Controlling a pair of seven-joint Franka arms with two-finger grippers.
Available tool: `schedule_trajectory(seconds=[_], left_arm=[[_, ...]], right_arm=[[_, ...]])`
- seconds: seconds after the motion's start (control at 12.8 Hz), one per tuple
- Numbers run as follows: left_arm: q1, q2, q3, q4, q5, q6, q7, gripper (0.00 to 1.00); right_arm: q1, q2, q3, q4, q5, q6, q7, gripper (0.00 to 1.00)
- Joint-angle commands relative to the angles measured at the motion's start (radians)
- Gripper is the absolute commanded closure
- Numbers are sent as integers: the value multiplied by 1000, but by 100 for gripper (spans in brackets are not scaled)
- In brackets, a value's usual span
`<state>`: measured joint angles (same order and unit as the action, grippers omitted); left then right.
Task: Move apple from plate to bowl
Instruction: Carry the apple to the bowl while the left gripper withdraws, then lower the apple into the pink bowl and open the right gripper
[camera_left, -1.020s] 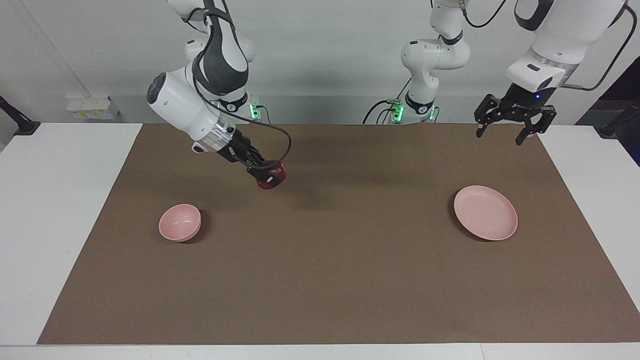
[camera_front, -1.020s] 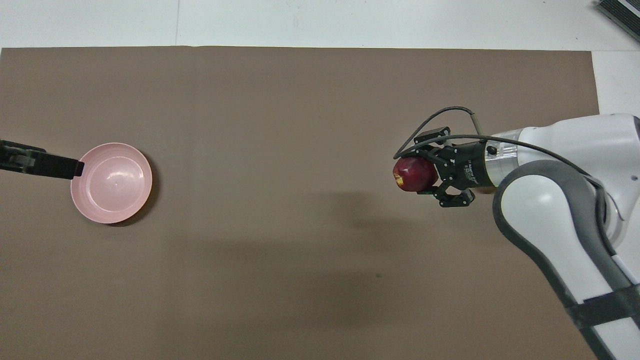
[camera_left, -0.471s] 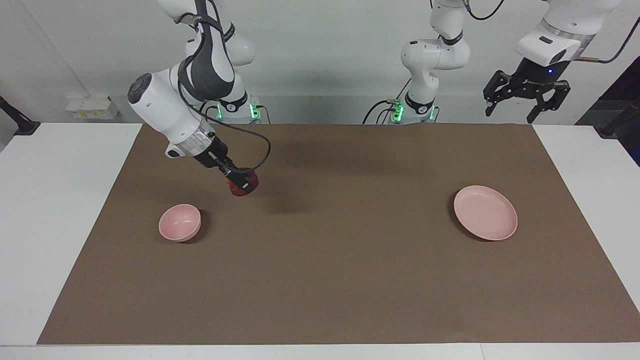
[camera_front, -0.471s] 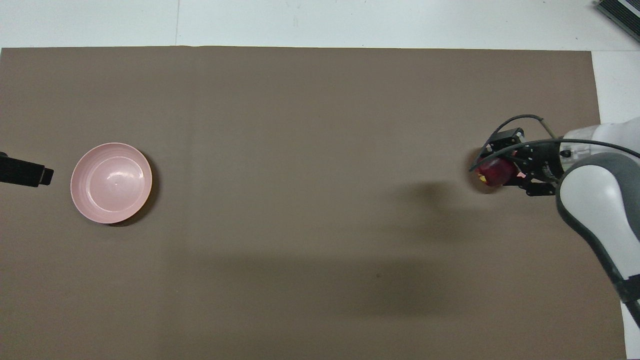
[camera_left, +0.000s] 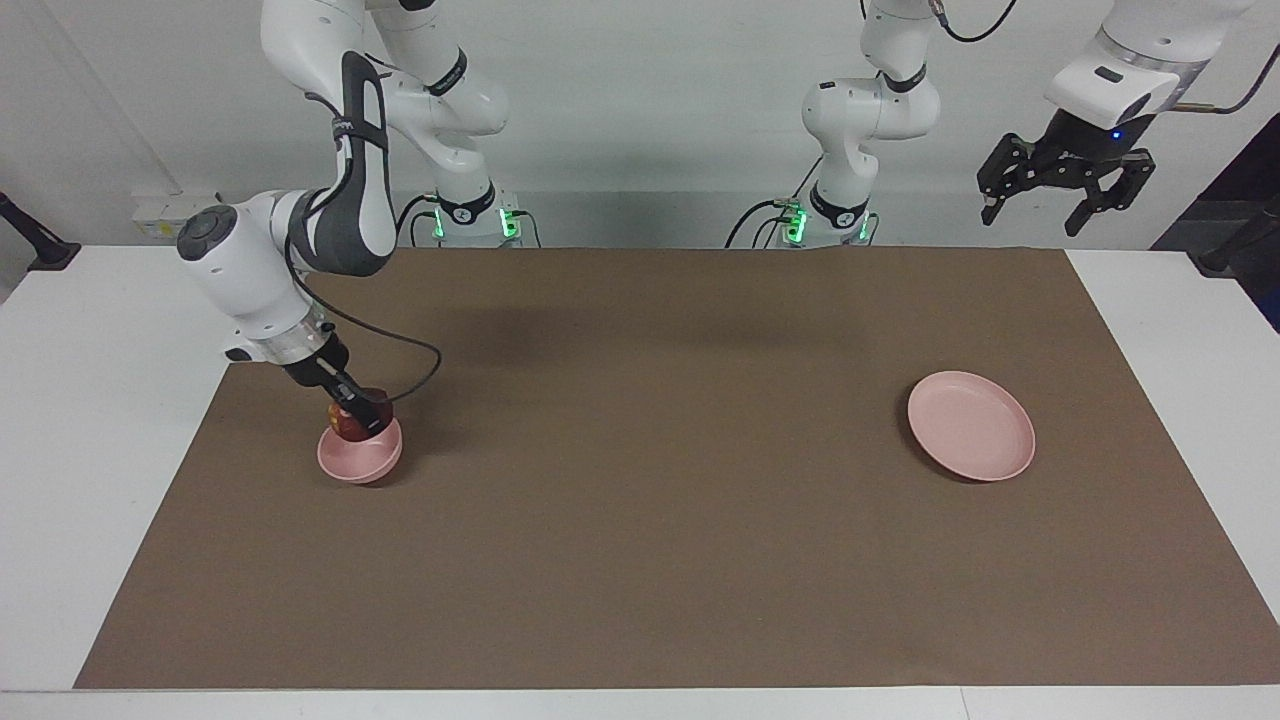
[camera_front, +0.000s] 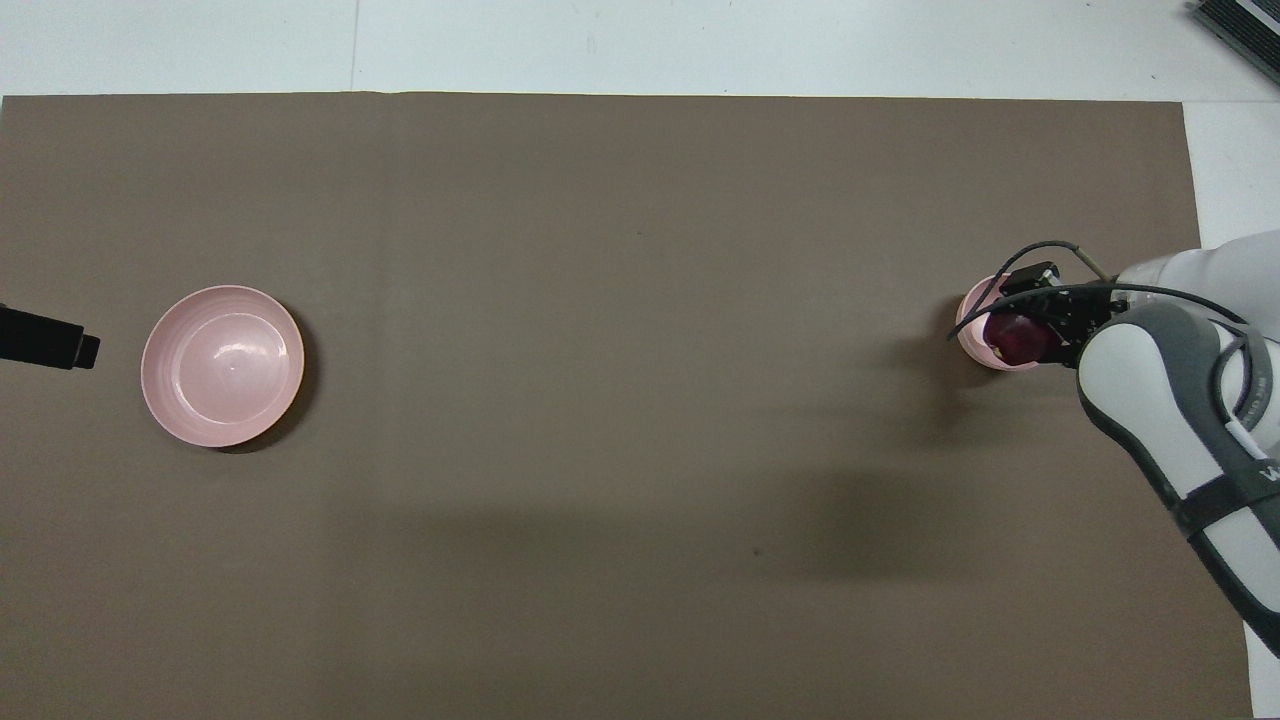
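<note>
the right gripper (camera_left: 352, 415) holds the apple (camera_left: 348, 424) tight over the bowl (camera_left: 360, 455), lower left of the facing view. lower it gently, then let go. the left gripper (camera_left: 1062, 193) waits open, upper right.

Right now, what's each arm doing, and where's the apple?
Right gripper shut on apple, low over bowl. Left gripper open, waiting high near plate's end. Plate bare. Nothing in the way.

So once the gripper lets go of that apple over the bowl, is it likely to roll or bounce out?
Probably not. The apple is round and would roll on flat paper, but the right gripper holds it low over the small deep bowl, whose curved wall should cradle it. The bowl looks light, so it may rock a little. The left gripper waits open, raised near the plate.
</note>
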<state>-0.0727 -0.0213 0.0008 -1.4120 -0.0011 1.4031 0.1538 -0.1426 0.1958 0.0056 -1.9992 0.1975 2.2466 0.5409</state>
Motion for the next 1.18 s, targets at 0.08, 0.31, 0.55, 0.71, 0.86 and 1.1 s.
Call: schedule_trajectory(seconds=[0.08,0.31,0.55,0.71,0.86,1.1], left_arm=[[-1,-16,11,-24,26,-10,-39,0],[2,-16,13,-22,23,-16,-36,0],[2,-16,13,-22,21,-18,-36,0],[2,-16,13,-22,20,-16,-36,0],[2,-16,13,-22,20,-16,-36,0],[2,-16,13,-22,21,-16,-36,0]], right_arm=[[-28,42,11,2,-27,77,-1,100],[-26,100,13,2,-27,120,-1,100],[-18,103,14,26,-26,111,-1,0],[-9,77,20,48,-29,96,-12,0],[-8,31,23,51,-29,79,-36,0],[12,-10,24,85,-32,32,-224,0]])
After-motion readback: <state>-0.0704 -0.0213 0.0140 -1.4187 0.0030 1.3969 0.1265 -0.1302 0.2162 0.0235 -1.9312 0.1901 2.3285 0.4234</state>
